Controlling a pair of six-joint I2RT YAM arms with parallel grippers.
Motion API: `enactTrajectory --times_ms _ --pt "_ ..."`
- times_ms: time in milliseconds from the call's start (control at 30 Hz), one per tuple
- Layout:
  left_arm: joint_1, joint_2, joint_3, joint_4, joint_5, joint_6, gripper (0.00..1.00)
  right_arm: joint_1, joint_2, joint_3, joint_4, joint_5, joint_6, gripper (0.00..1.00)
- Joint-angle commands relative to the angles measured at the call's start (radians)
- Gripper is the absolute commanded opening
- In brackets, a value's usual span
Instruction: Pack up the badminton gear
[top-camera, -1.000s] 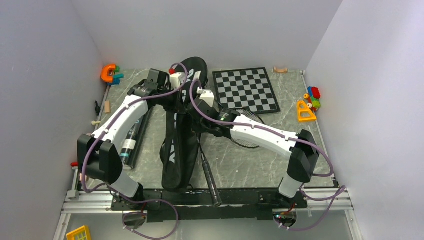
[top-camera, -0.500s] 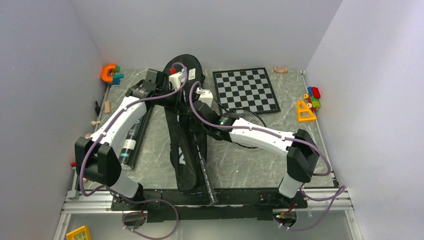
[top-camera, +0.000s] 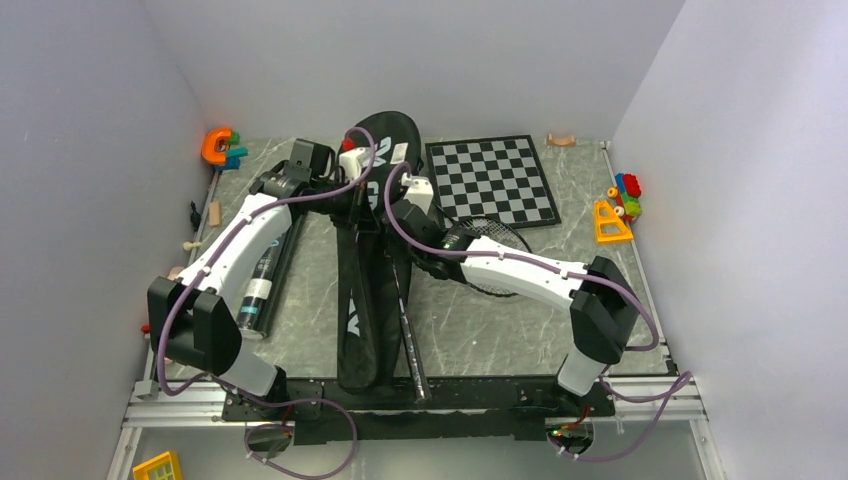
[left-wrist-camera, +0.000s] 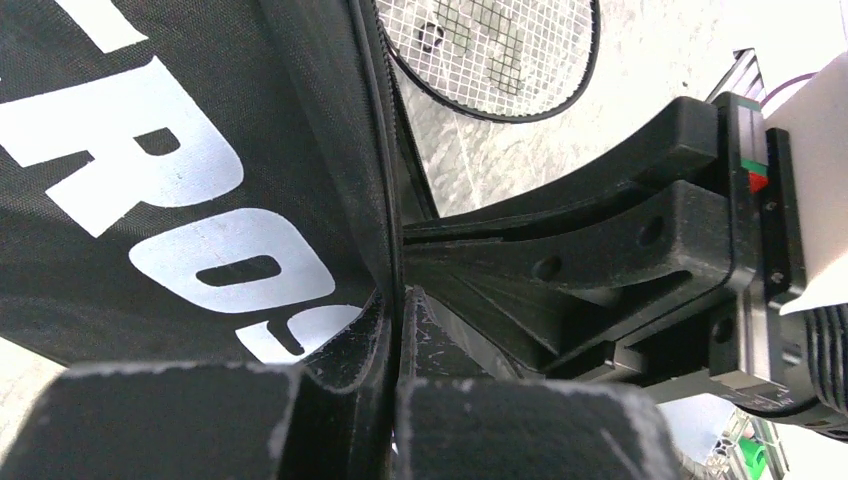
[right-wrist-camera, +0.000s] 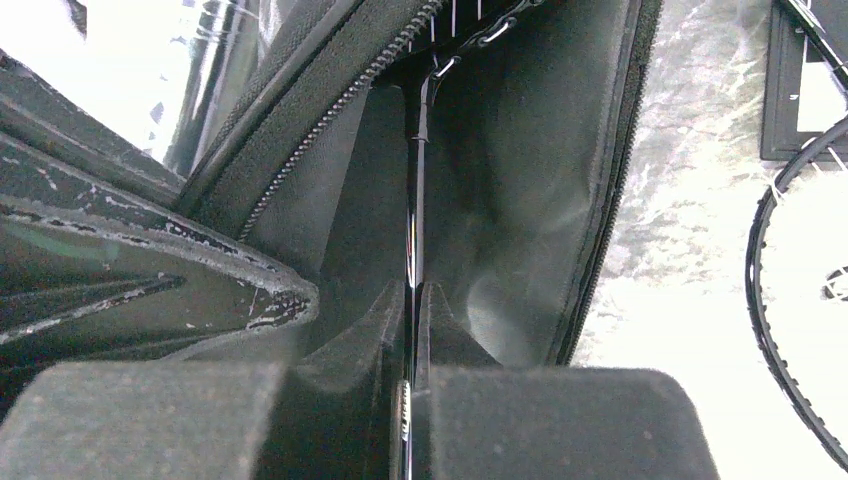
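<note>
White "ROS" on the racket bag (left-wrist-camera: 150, 150) (remaining letters cut off)
The left gripper (left-wrist-camera: 398, 320) is clenched on the bag's edge; the right gripper (right-wrist-camera: 411, 310) pinches a racket (right-wrist-camera: 414, 190) shaft inside.

Matt cloth racket bag (left-wrist-camera: 150, 200), glossy racket shaft (right-wrist-camera: 414, 220)

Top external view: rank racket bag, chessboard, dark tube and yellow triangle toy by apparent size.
1. racket bag
2. chessboard
3. dark tube, partly hidden under the left arm
4. yellow triangle toy
</note>
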Motion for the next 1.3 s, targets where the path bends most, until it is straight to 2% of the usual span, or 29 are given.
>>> enactTrajectory --times_ms 0,67,167,500,600,733,800,867,967,1267 --pt "-0.003 -0.065 -0.012 0.038 0.043 0.020 0.00 -0.002 -0.027 0.005 0.107 -0.008 -0.001 0.14" --pt "-0.004 -0.058 -0.017 0.048 0.033 0.027 0.00 -0.002 -0.031 0.002 0.126 -0.037 -0.017 0.28" --pt "0.000 -0.042 -0.020 0.069 0.028 0.033 0.00 -0.003 -0.039 -0.011 0.159 -0.090 -0.040 0.43" --pt "0.054 -0.015 0.008 0.076 0.018 0.020 0.00 -0.040 -0.164 -0.058 0.130 -0.134 -0.014 0.62" --pt "0.074 -0.015 0.006 0.076 0.007 0.012 0.00 -0.080 -0.232 -0.076 0.108 -0.142 -0.001 0.69" --pt "0.105 -0.023 -0.025 0.087 -0.020 -0.002 0.00 -0.176 -0.332 -0.140 0.078 -0.163 0.080 0.72" --pt "0.124 -0.024 -0.043 0.094 -0.028 -0.007 0.00 -0.233 -0.361 -0.165 0.018 -0.122 0.146 0.74" --pt "0.147 -0.021 -0.048 0.091 -0.024 -0.007 0.00 -0.258 -0.371 -0.189 -0.079 -0.006 0.243 0.82" --pt "0.172 -0.023 -0.043 0.078 -0.009 0.002 0.00 -0.330 -0.328 -0.214 -0.122 -0.049 0.308 0.95" --pt "0.200 -0.058 -0.033 0.034 0.003 0.054 0.00 -0.354 -0.084 -0.138 -0.068 -0.195 0.374 0.96"
